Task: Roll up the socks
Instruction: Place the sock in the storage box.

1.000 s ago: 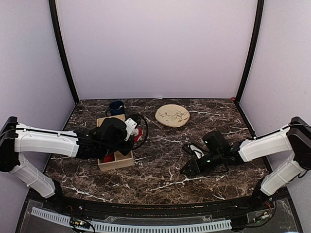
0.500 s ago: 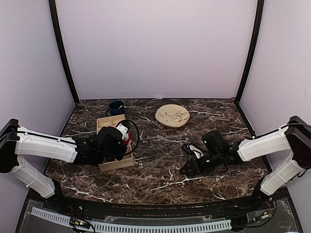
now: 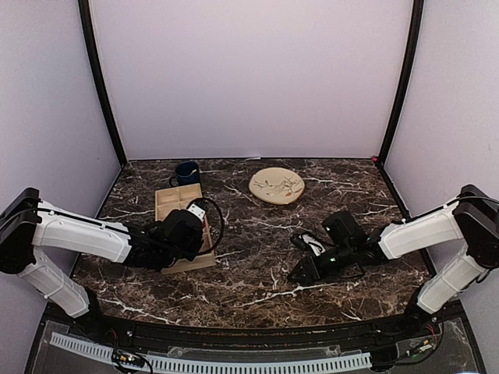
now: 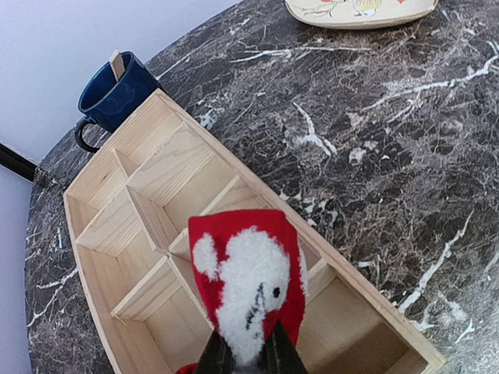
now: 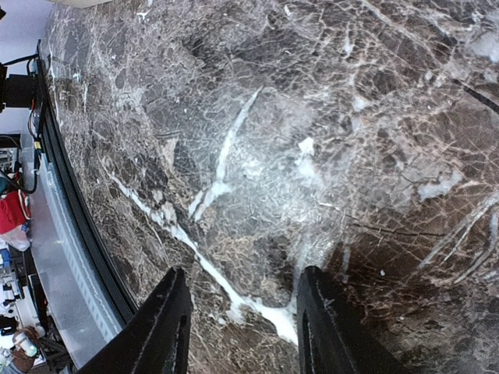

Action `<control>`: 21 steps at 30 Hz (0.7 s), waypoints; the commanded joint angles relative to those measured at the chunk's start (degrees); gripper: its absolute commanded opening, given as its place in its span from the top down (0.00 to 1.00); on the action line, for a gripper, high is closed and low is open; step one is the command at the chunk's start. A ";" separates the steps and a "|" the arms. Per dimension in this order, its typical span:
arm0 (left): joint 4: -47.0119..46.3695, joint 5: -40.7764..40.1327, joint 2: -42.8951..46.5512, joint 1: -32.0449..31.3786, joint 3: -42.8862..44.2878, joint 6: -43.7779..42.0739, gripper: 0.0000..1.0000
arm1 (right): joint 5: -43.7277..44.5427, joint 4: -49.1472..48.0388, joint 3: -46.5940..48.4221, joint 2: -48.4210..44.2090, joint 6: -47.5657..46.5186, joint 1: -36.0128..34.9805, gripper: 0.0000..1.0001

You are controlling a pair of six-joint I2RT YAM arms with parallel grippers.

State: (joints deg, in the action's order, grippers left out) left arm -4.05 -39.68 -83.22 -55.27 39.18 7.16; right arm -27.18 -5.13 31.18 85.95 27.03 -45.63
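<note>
The socks (image 4: 245, 273) show as one red bundle with a fluffy white patch; I cannot tell whether it is one sock or both. My left gripper (image 4: 248, 354) is shut on its lower end and holds it just above the middle compartments of the wooden tray (image 4: 187, 128). In the top view the left gripper (image 3: 187, 238) covers the near half of the tray (image 3: 175, 199) and the socks are hidden under it. My right gripper (image 3: 300, 273) sits low over the marble right of centre. Its jaws (image 5: 245, 319) are open, with only bare table between them.
A blue mug (image 3: 186, 172) stands just behind the tray's far end, also in the left wrist view (image 4: 117, 93). A round beige plate (image 3: 276, 185) lies at the back centre. Purple walls close the table on three sides.
My left arm has drawn back toward the near left and sunk lower over the tray, carrying the red bundle with it. The right arm has barely moved.
</note>
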 commanded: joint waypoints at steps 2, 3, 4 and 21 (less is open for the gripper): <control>2.70 -2.28 -2.80 -1.35 1.97 2.61 1.00 | -0.51 -1.35 1.42 0.49 -0.83 0.46 0.57; 2.60 -2.20 -3.00 -1.37 1.93 2.86 1.00 | -0.44 -1.30 1.38 0.45 -0.89 0.45 0.57; 2.52 -2.05 -3.12 -1.54 1.89 3.02 1.00 | -0.42 -1.15 1.50 0.49 -1.00 0.45 0.57; 8.43 0.23 -5.90 -4.09 3.56 7.35 1.00 | -0.81 -1.47 1.68 1.32 -1.09 0.50 0.57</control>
State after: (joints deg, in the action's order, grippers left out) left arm 0.34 -39.94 -88.38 -58.33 41.28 12.56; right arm -27.20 -5.15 31.64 86.59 26.44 -45.63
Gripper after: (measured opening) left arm 0.130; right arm 0.429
